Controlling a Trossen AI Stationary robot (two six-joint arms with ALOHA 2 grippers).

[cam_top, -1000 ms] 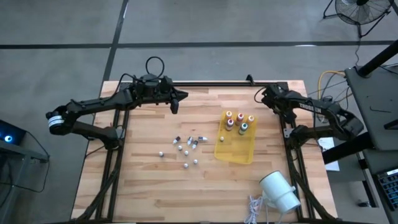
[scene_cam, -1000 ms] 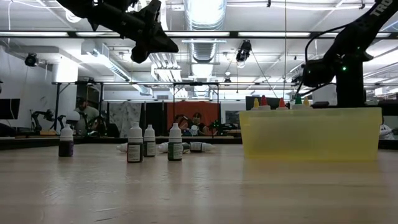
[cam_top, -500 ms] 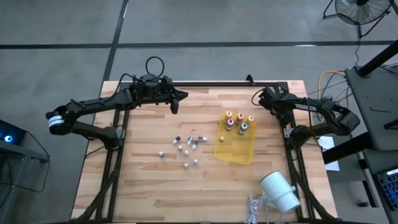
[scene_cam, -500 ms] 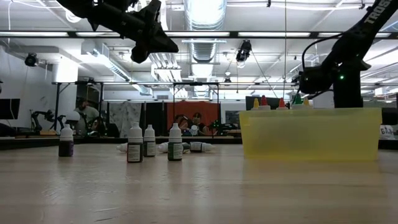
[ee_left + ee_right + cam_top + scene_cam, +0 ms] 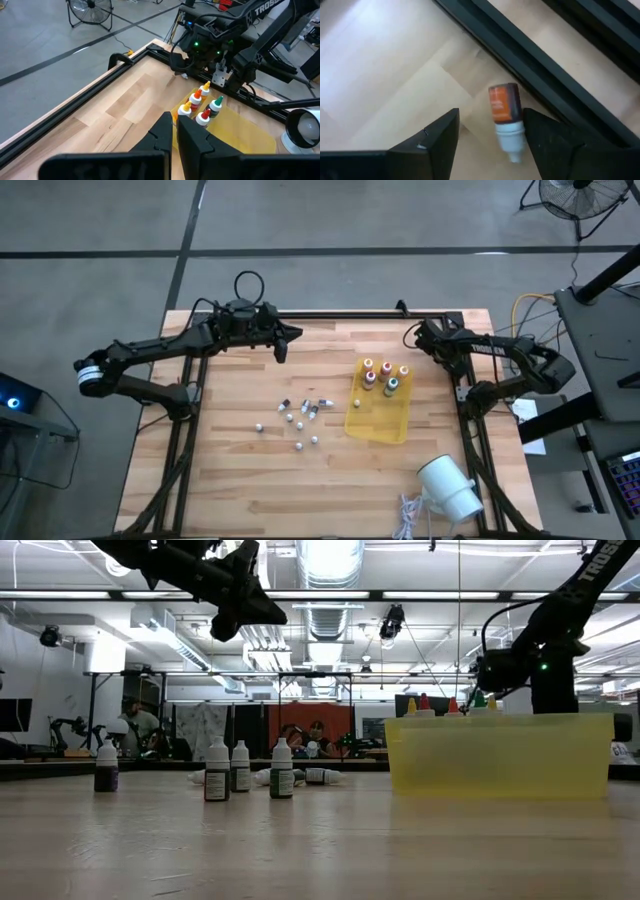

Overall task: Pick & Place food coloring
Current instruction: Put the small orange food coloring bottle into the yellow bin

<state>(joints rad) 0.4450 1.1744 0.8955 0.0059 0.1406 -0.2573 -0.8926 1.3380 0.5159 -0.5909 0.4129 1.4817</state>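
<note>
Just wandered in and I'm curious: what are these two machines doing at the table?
They're sorting food coloring. The right gripper, open, hovers over a small orange-labelled bottle lying by the table's right-hand rail. Five colour-capped bottles stand in the yellow translucent bin. Tiny white-capped vials lie scattered on the wooden table. The left gripper waits, shut and empty.

Wooden table (image 5: pixel 240 470): vials (image 5: pixel 298 418), yellow tray (image 5: pixel 380 422), white cylinder (image 5: pixel 449 488).

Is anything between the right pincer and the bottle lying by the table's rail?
Nothing visible. In the right wrist view the right pincer is open, and the orange-labelled bottle lies on its side on bare wood between the fingers' line, close to the black rail. The rail beside it could crowd one finger.
</note>
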